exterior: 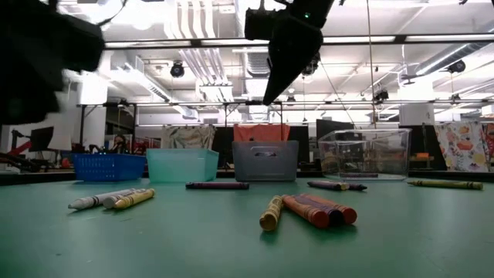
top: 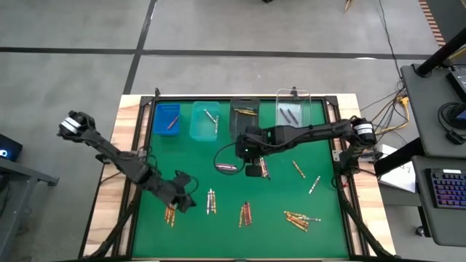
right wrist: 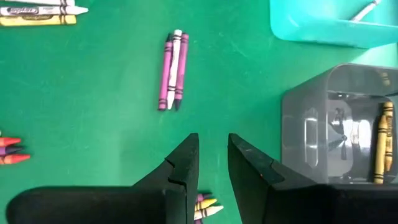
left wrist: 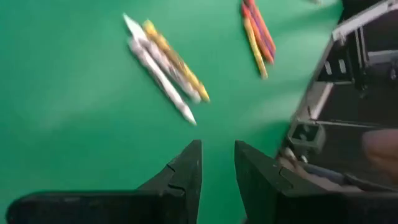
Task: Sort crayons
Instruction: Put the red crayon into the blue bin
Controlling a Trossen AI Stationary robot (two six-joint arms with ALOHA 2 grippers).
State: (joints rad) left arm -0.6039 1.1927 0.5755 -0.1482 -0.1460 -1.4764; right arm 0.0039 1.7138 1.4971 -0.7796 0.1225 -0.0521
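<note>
Nearest crayons: lying in the low view's foreground, a tight bundle of gold, orange-red and purple sticks [exterior: 309, 210] rests flat on the green mat [top: 233, 225], unsorted.
Second foreground group: white and yellow crayons [exterior: 112, 199] lie side by side farther along the mat, also loose.
Scatter: more small groups sit along the mat's near half in the high view, one red-orange clump [top: 245, 214] and a gold spread [top: 300, 219], well apart from the bins.
Bins: four stand in a row at the far edge, a blue bin [top: 166, 120], a teal bin [top: 204, 121], a grey bin [top: 245, 116] and a clear bin [top: 294, 113]; each already holds a crayon or two, so sorting by colour looks partly done.
Right gripper [right wrist: 212, 163]: raised above the mat's middle, just beside the grey bin; jaws stand a narrow gap apart with nothing visible between them, probably between picks.
Purple pair [right wrist: 172, 70]: two purple crayons flanking a white one lie ahead of the right fingers, a likely next target.
Left gripper [left wrist: 217, 168]: raised over the mat's near-left part, jaws slightly parted and empty, pointed toward white and yellow crayons [left wrist: 165, 65].
Risk: bundled sticks touch each other, so a pinch may lift the wrong colour.
</note>
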